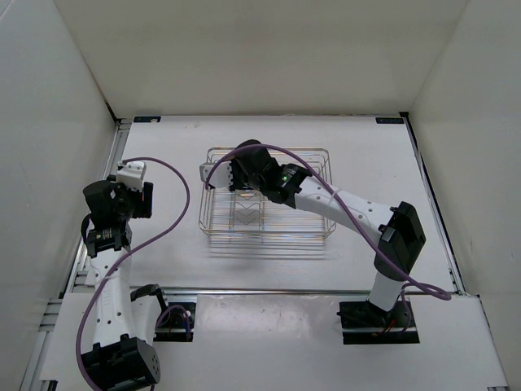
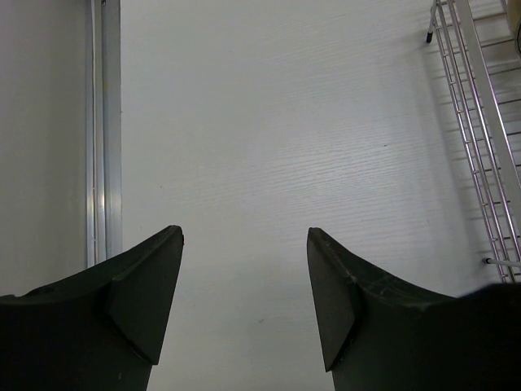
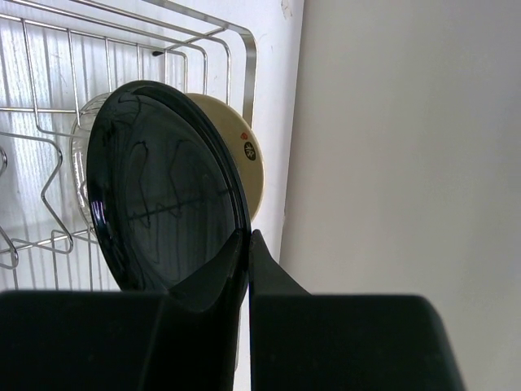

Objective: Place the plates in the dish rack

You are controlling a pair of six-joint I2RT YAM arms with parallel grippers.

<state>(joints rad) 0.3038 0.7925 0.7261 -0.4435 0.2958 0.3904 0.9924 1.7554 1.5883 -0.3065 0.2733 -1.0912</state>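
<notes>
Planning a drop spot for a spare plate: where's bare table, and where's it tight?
Bare white table lies between the chrome wire dish rack and the open left claw, and behind the rack to the back wall. Crowded: the rack's back-left part, where the shut right claw holds the glossy black plate beside a tan-yellow plate.

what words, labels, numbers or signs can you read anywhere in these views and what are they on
No text can be read in any view.
Round dark sticker on the tan-yellow plate: it carries pale marks, too small and blurred to read.
Black plate, dish rack: no writing shows.
</notes>
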